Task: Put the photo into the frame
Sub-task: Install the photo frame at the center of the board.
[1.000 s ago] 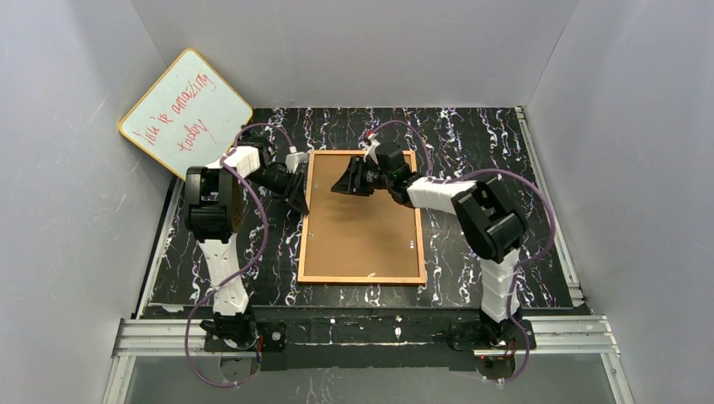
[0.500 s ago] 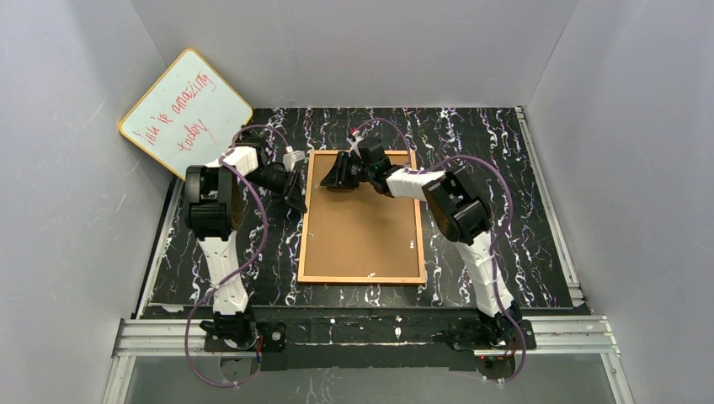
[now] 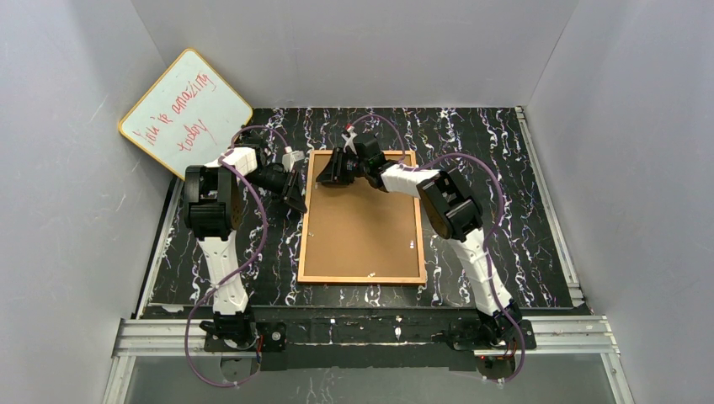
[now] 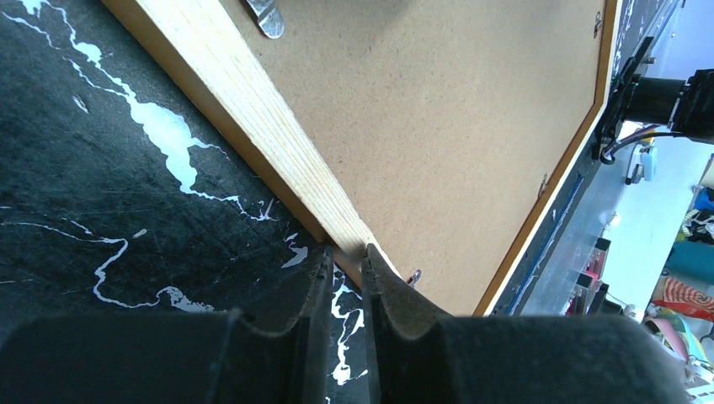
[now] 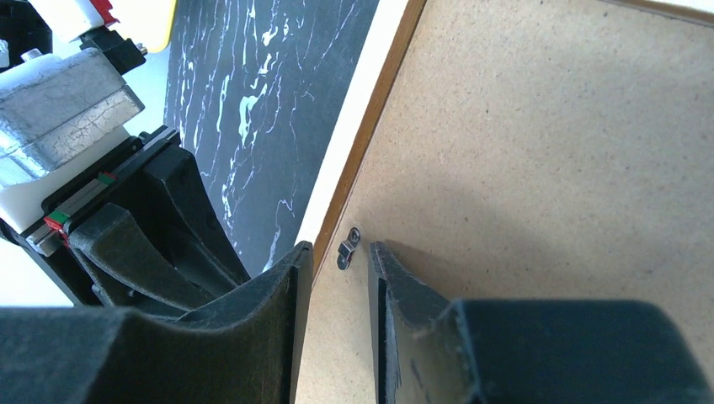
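Far-left corner of the black, white-veined marble-look worktop [image 3: 480, 160]: a yellow-edged whiteboard with rounded corners [image 3: 185, 109] leans on the wall. The red handwriting looks like "Life is amazing today", though the first word is hard to make out.

Next over, the left gripper [image 4: 347, 254] sits at the left edge of the large orange-brown wooden picture frame [image 3: 362, 227], about halfway along it. Its black, ridged fingers are closed down to a sliver, with the frame's pale, grainy wood rim against the tips.

The frame lies flat and face down mid-worktop, long sides running near to far. All you get is the plain, speckly brown fibreboard back inside a thin wood border.

The right gripper [image 5: 339, 252] is over the frame's far-left part, just inside the left rim. Its jaws are only a little apart with nothing in them, and a small metal turn clip [image 5: 348, 247] on the fibreboard sits right in line with the gap.
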You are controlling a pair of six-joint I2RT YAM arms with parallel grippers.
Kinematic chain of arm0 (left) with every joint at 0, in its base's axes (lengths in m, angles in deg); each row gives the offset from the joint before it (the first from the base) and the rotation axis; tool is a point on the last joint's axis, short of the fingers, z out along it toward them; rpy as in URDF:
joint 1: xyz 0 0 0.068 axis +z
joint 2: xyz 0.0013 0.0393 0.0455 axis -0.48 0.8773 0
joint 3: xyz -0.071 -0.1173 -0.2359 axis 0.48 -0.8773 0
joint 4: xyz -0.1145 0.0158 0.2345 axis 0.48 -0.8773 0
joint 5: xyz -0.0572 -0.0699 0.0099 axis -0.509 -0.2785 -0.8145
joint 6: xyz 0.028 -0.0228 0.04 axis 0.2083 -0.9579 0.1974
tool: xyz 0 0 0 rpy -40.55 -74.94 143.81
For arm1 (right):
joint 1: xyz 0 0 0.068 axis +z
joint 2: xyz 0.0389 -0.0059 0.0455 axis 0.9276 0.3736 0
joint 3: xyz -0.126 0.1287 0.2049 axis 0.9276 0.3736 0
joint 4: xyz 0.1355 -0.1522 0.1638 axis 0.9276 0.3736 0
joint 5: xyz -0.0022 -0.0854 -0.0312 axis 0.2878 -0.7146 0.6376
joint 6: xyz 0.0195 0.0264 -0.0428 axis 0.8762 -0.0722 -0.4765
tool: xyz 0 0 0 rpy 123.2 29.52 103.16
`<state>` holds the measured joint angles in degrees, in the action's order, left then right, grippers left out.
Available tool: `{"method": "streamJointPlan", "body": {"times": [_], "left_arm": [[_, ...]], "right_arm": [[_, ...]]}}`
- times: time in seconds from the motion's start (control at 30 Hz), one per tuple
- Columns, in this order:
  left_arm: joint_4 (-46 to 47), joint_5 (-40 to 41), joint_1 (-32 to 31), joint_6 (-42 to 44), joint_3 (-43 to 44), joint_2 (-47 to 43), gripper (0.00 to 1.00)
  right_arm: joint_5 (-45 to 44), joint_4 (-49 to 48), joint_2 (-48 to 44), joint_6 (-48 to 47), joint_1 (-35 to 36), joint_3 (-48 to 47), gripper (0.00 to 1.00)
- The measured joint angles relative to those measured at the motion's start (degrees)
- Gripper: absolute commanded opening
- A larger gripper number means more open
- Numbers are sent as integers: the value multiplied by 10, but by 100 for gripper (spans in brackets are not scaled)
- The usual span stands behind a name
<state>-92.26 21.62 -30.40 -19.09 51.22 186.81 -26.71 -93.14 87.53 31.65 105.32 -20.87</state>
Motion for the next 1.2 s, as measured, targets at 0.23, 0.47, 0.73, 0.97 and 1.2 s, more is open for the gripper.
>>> {"method": "streamJointPlan", "body": {"times": [0.23,0.47,0.73,0.97,1.2], "left_arm": [[2,-3,1,2,-2,0,10],[2,-3,1,3,-2,0,10],[2,-4,1,4,-2,0,10],[2,-4,1,5,-2,0,10],[2,-4,1,7,-2,0,10]], "right_arm": [[6,7,19,0,2,-31,36],[6,13,20,1,11,-34,36],[4,16,21,6,13,-36,36],[15,26,26,8,12,-49,36],[36,8,43,14,14,-61,36]]}}
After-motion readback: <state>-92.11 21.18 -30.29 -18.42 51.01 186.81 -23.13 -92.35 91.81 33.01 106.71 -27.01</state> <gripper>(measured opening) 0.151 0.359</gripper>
